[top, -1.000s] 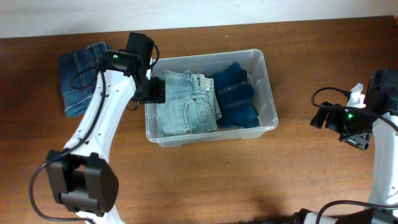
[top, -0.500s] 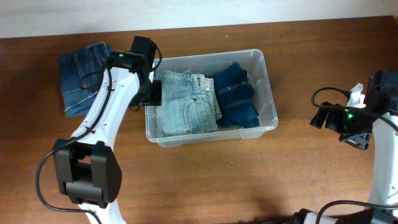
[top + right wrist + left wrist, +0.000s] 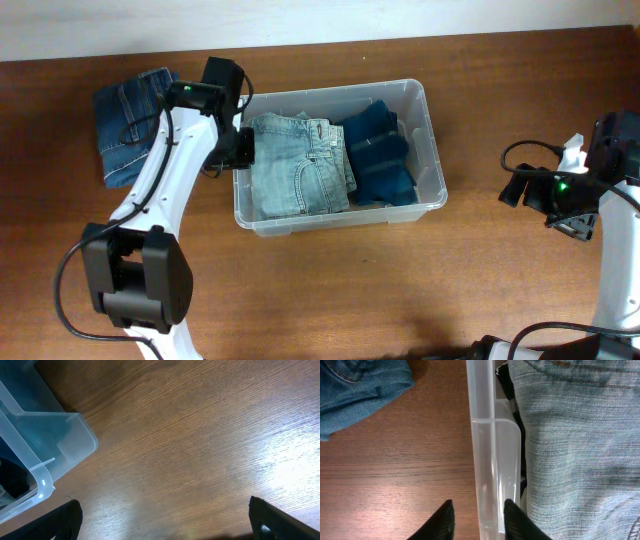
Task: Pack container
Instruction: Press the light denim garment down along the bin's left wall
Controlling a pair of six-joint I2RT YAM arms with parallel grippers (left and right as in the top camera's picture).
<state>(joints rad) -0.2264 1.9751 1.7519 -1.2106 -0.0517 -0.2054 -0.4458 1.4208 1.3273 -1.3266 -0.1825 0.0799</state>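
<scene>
Container (image 3: 432,130) sits on the brown wooden table (image 3: 330,290), long side running left to right, much closer to the left arm than to the right one. Inside it, two folded items lie side by side: pale washed jeans (image 3: 298,165) filling the left half, and a dark blue garment (image 3: 380,155) in the right half, the two touching along the middle. Left of the container, well outside it, a third folded piece of mid-blue denim (image 3: 130,125) lies flat on the table. Left gripper (image 3: 479,510) is down over the container's left short wall, straddling the rim: the outer finger (image 3: 442,522) is over bare wood outside the container, and the inner finger (image 3: 517,522) is just inside, next to the pale jeans. The jaws are only partly apart, with a strip of table showing between the outer finger and the plastic (so not pinching the wall, as far as I can see). Right gripper (image 3: 164,505) is well to the right of the container, fingers spread wide over bare table and holding nothing; from its own camera only the container's near corner shows.
</scene>
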